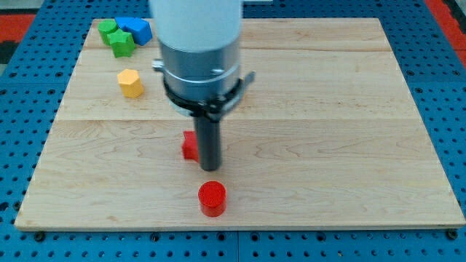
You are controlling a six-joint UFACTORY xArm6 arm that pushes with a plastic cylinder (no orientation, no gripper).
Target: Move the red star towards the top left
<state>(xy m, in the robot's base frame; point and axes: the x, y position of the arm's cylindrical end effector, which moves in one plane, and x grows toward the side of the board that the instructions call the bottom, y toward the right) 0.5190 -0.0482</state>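
Observation:
A red block, partly hidden behind my rod, sits near the middle of the wooden board; its shape cannot be made out fully, but it looks like the red star. My tip rests on the board just right of and slightly below this red block, touching or nearly touching it. The arm's white and grey body covers the board above the rod.
A red cylinder stands below my tip near the board's bottom edge. A yellow hexagonal block lies at upper left. Green blocks and a blue block cluster at the board's top left corner.

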